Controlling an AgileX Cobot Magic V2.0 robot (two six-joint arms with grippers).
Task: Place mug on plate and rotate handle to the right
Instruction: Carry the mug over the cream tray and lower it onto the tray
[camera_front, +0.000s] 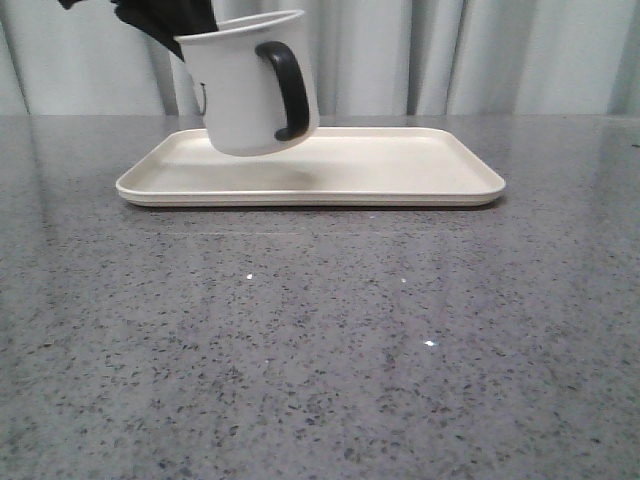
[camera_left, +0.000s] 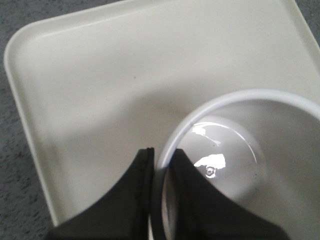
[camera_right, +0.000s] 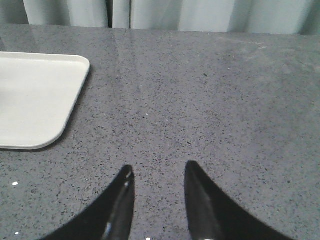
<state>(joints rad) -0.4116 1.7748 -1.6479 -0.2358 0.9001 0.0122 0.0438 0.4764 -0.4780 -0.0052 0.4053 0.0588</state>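
- Mug (camera_front: 247, 90): held tilted above the plate (camera_front: 400, 170), rim pinched by left gripper (camera_left: 160, 170); handle (camera_front: 285, 90) faced toward camera.
- Right gripper (camera_right: 157, 187): fingers parted, nothing held.

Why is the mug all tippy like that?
The mug is tilted because the left pincer pinches its rim and holds it in the air over the left part of the plate. It isn't set down yet. Nothing looks spilled or broken.

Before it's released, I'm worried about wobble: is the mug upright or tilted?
Tilted. The mug hangs above the plate, base leaning right, rim pinched by the left gripper.
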